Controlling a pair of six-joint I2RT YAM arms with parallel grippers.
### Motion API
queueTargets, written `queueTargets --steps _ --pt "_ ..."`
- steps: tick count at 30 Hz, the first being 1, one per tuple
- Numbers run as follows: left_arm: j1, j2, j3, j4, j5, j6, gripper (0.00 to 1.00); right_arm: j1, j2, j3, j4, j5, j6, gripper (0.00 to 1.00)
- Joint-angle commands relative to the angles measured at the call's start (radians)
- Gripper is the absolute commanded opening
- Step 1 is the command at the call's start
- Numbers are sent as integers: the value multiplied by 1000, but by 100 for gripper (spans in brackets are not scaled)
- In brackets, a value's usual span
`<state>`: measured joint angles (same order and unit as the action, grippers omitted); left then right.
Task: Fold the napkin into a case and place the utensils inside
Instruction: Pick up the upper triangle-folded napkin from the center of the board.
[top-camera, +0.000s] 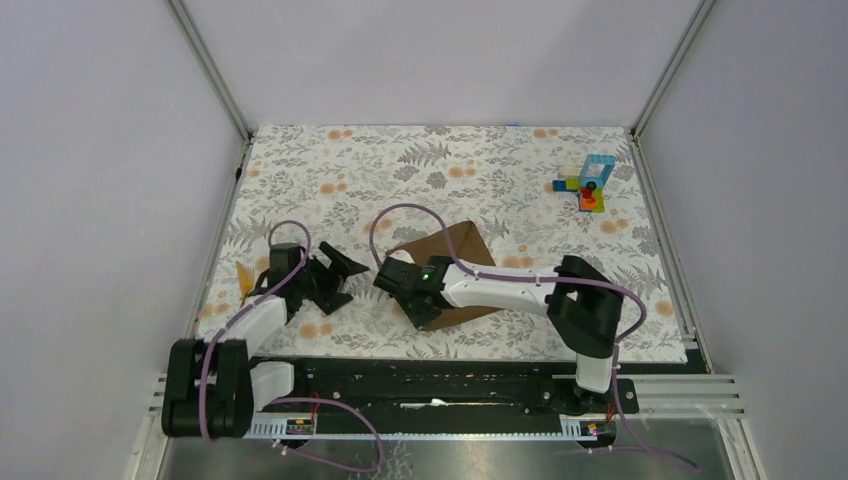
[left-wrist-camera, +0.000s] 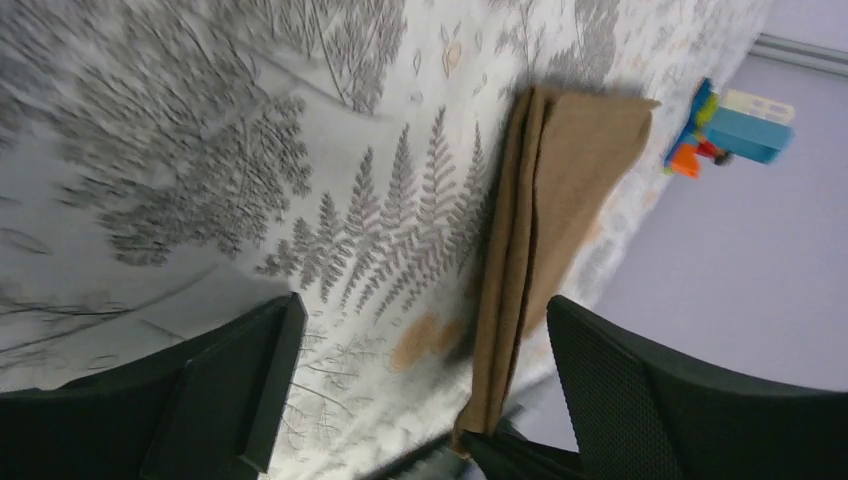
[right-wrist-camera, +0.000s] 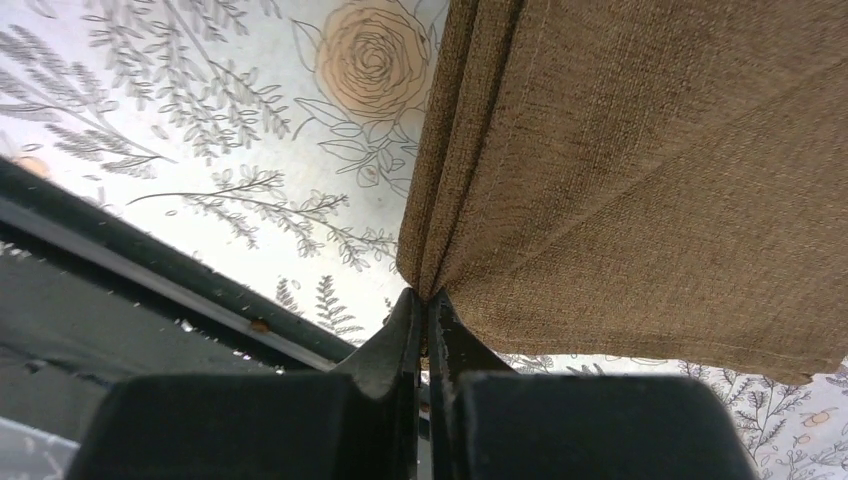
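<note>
The brown napkin (top-camera: 457, 247) lies folded on the floral table covering near the middle. It also shows in the left wrist view as stacked layers (left-wrist-camera: 575, 160). My right gripper (top-camera: 420, 310) is shut on the napkin's near corner, and the right wrist view shows the cloth (right-wrist-camera: 640, 170) pinched between the closed jaws (right-wrist-camera: 428, 296). My left gripper (top-camera: 345, 280) stands open to the left of the napkin, its fingers wide apart (left-wrist-camera: 425, 305) over the table covering with nothing between them. Yellow-orange utensils (top-camera: 243, 279) lie at the far left, partly hidden behind the left arm.
A small stack of colourful toy blocks (top-camera: 588, 182) stands at the back right, also seen in the left wrist view (left-wrist-camera: 735, 130). The black rail of the table's near edge (right-wrist-camera: 150, 270) runs just in front of the right gripper.
</note>
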<state>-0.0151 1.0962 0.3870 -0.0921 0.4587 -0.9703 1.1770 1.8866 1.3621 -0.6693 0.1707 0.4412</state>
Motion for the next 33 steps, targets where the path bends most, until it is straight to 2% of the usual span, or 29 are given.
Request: queueTargets --steps 1,7,10,13,15,16,21,29,33 --pt "-41 113 -44 381 177 -153 99 -4 -89 -30 52 -10 -10 0" --pt "-179 250 -134 640 75 -297 99 -11 -136 -70 82 -13 -16 0" --pt "-244 285 -125 637 -18 -313 97 -15 -156 -88 93 -10 -18 0" --pt "-302 284 -122 589 -172 -311 86 -20 -172 -98 101 -12 -25 0" --pt "-317 292 -122 587 -238 -314 76 -23 -177 -99 102 -12 -28 0" --pt "-318 301 -118 593 -252 -313 74 -23 -182 -101 103 -12 -29 0" --pt "-319 374 -80 626 -270 -311 72 -25 -195 -110 111 -13 -30 0" --pt "-321 512 -54 756 -219 -369 54 -27 -213 -118 114 -10 -30 0" --pt "-320 550 -47 774 -223 -378 49 -27 -217 -122 115 -11 -28 0"
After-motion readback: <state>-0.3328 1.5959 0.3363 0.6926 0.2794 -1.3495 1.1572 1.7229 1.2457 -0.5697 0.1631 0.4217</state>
